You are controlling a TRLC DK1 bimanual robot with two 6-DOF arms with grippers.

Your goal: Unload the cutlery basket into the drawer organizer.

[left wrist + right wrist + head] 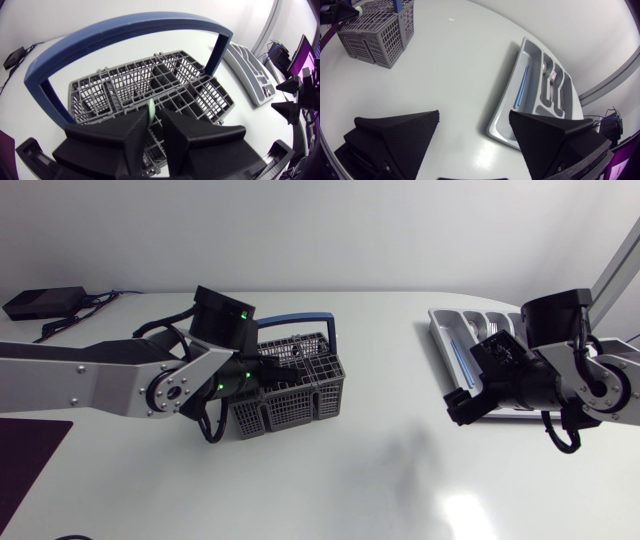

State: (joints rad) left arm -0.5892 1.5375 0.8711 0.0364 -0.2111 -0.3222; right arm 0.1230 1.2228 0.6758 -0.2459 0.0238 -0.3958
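Note:
The grey cutlery basket [300,395] with a blue handle [125,30] stands left of the table's middle. My left gripper [155,112] hangs over the basket's near compartments, fingers a narrow gap apart. A pale green utensil tip [150,111] stands in that gap against one finger, with a dark slit to the other. The grey drawer organizer [480,330] lies at the right and holds a blue piece [521,87] and metal cutlery [552,80]. My right gripper [475,117] stands wide open and empty above bare table, beside the organizer's near corner [495,131].
A black box with cables [40,302] sits at the table's far left. Bare white table [390,410] stretches between the basket [375,35] and the organizer. My left arm's wrist [225,320] covers the basket's left side in the head view.

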